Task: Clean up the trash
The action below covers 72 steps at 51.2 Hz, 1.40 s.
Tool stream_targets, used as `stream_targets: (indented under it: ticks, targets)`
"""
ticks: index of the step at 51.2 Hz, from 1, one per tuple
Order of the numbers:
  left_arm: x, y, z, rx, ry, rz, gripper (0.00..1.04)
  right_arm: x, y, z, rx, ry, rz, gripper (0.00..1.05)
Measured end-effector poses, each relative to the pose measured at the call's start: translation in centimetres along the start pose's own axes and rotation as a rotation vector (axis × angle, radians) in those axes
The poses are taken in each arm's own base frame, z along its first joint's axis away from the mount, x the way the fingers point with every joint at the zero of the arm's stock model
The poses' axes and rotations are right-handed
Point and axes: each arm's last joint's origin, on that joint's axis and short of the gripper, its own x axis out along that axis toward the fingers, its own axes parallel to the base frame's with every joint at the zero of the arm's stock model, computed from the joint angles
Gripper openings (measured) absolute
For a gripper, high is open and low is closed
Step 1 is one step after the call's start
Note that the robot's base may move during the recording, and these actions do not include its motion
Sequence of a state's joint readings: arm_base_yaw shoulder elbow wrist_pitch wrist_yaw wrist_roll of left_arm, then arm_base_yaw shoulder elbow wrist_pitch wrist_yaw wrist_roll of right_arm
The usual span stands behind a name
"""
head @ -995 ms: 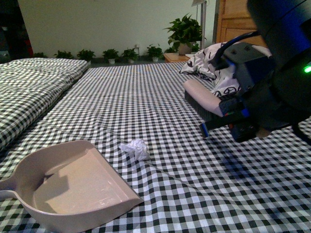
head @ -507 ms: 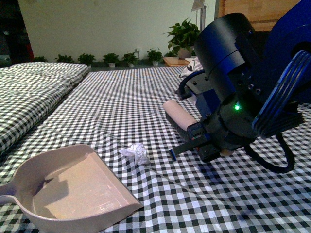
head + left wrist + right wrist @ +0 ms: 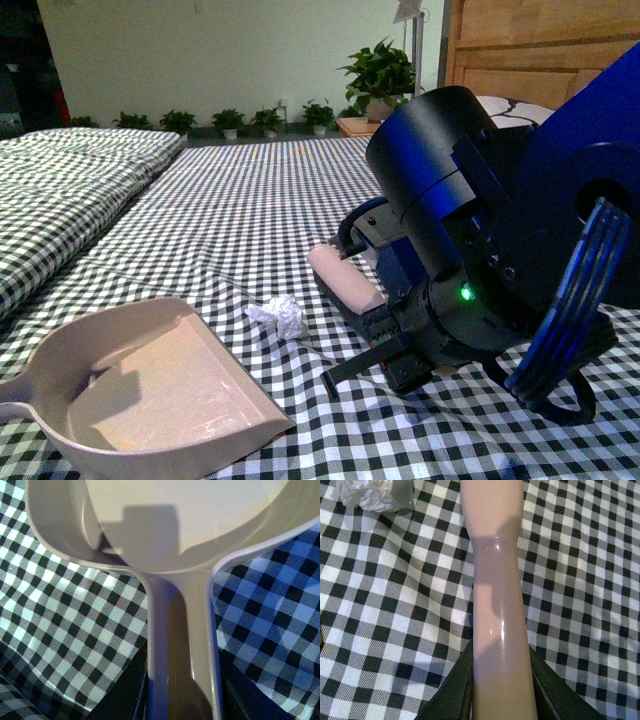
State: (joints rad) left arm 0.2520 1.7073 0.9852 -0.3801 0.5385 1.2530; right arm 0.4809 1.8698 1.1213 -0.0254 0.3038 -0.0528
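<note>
one crumpled paper ball (image 3: 280,316) lies between dustpan (image 3: 150,390) and brush (image 3: 345,281)

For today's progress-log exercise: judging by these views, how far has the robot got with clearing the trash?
Early stage. Done: both tools are gripped, the left claw on the dustpan handle and the right claw on the brush. In hand: the brush is beside the paper ball, apparently not touching. Left: sweeping the ball, which lies on the checked cloth, into the empty pan.

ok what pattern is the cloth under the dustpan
A black and white check, on the cloth under the beige dustpan. It shows best in the left wrist view.
</note>
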Motion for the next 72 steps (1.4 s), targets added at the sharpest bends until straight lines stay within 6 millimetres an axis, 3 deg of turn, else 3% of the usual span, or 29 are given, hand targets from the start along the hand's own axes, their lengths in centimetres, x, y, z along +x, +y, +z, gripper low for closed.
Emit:
stream_targets:
  ticks: [23, 38, 44, 55, 72]
  targets:
    - [0.0, 0.0, 0.0, 0.000, 0.000, 0.000, 0.28, -1.5, 1.7, -1.0, -0.027, -0.002, 0.120, 0.21]
    - [0.0, 0.0, 0.0, 0.000, 0.000, 0.000, 0.28, -5.8, 3.2, -1.6, -0.073, 0.001, 0.365, 0.21]
    - [0.0, 0.0, 0.0, 0.000, 0.000, 0.000, 0.28, -7.5, 2.6, -1.4, -0.056, -0.001, 0.429, 0.21]
    - [0.0, 0.0, 0.0, 0.000, 0.000, 0.000, 0.28, -8.3, 0.9, -0.7, -0.012, -0.033, 0.411, 0.21]
    - [0.0, 0.0, 0.0, 0.000, 0.000, 0.000, 0.28, -5.5, -4.6, 0.5, 0.146, -0.095, 0.172, 0.21]
